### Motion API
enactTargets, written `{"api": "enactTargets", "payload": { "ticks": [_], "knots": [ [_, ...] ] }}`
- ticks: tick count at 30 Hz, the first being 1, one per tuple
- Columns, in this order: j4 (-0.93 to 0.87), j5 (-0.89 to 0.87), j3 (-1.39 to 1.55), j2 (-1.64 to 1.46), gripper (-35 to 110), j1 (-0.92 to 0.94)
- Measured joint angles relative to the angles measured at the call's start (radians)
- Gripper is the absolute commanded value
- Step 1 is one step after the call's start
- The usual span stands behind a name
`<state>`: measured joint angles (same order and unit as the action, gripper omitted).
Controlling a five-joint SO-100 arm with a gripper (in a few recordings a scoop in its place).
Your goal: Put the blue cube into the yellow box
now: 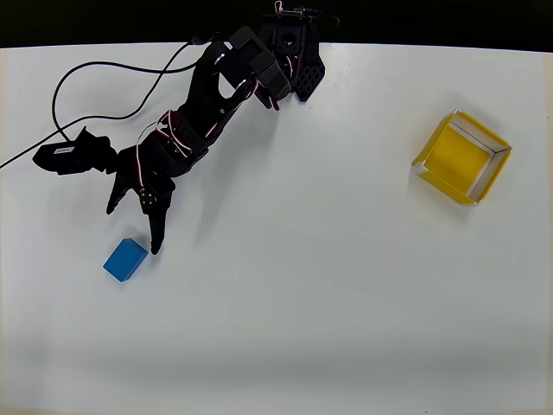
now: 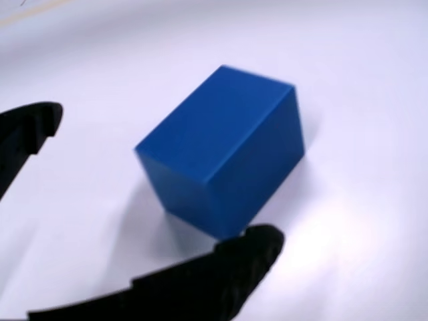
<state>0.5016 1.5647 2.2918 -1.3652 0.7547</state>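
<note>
The blue cube point(image 1: 125, 259) rests on the white table at the lower left of the overhead view. In the wrist view the blue cube point(image 2: 224, 150) looks large, just beyond the fingertips. My black gripper point(image 1: 134, 229) is open, hovering right above the cube in the picture, with one fingertip point(image 1: 156, 248) beside the cube's right edge. In the wrist view my gripper point(image 2: 160, 184) has one finger at the left edge and the other finger point(image 2: 221, 274) under the cube's near corner. The yellow box point(image 1: 460, 156) stands far off at the right, with nothing in it.
The arm's base point(image 1: 289, 47) sits at the table's back edge, and black cables point(image 1: 95, 78) loop over the back left. A broad bare stretch of white table point(image 1: 302, 259) lies between cube and box.
</note>
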Motion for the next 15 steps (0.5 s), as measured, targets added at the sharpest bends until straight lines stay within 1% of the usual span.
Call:
{"api": "enactTargets", "payload": {
  "ticks": [15],
  "knots": [
    [0.025,0.0,-0.268,0.252,57,-0.008]
  ]
}}
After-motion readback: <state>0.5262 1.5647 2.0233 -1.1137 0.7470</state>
